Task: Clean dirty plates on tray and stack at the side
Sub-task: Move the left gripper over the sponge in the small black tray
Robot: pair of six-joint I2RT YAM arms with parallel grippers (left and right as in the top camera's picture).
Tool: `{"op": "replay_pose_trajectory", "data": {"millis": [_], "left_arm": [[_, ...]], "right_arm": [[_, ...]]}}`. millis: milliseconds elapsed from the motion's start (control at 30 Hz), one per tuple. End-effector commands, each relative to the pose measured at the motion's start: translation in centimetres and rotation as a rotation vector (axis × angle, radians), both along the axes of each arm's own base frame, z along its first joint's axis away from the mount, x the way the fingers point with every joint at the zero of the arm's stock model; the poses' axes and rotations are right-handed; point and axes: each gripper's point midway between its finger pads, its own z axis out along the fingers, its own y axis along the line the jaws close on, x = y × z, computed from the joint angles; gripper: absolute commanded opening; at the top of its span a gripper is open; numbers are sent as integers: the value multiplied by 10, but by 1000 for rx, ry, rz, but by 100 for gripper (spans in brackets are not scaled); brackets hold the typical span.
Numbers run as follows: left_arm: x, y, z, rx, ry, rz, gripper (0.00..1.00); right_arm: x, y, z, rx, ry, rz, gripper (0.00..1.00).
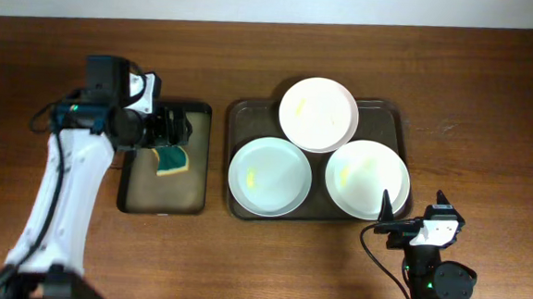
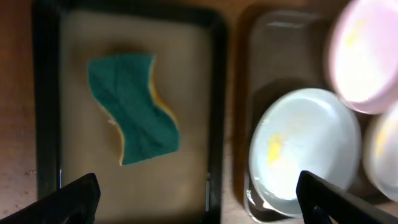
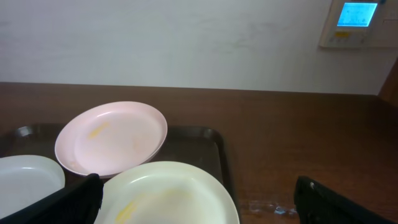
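Overhead first: finds all three plates on the tray [image 1: 246, 120], none yet stacked beside it. Places the far plate [image 1: 319, 114] at the tray's back edge, the left plate [image 1: 269, 176] at its near left corner and the right plate [image 1: 368, 179] at its near right corner. Reads the far plate's rim as lying over both near ones. Shows faint yellow smears in the two near plates. Puts the left gripper [image 1: 177, 130], spread wide and empty, just left of the tray, above the sponge [image 1: 172, 160] in the small black tray [image 1: 134, 192]. Puts the right gripper [image 1: 413, 203], likewise wide and empty, just off the tray's near right corner, close to the right plate's rim.

Next, left wrist: looks down between wide-set fingers onto the sponge, green on top and yellow beneath, lying flat and untouched left of the tray. Suggests something soft, light and squashy, best pinched across its narrow waist.

Lastly, right wrist: looks low across the tray from its near right corner, with the right plate closest and the far plate seemingly tipped up on a neighbour's rim. Confirms nothing between the fingers. Judges the plates stiff, smooth and probably slippery; cannot tell the material, so treats them as breakable. Offers only the thin raised rim as a hold: pinch over the edge, one finger inside and one beneath. Favours the propped far plate first, with room under its lifted edge. Needs steadying during scrubbing, or likely slides on the tray.
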Motion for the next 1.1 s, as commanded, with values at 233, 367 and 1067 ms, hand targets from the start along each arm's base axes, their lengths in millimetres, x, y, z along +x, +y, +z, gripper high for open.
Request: {"op": "replay_pose_trajectory", "data": {"millis": [233,367,1067], "left_arm": [[17,43,-93,163,218,315,99],[22,31,-121,100,271,320,86],[25,33,-151,117,308,321,92]], "right_arm": [[0,-2,-3,4,4,-10,98],[0,-2,-3,4,4,-10,98],[0,-2,-3,4,4,-10,98]]}}
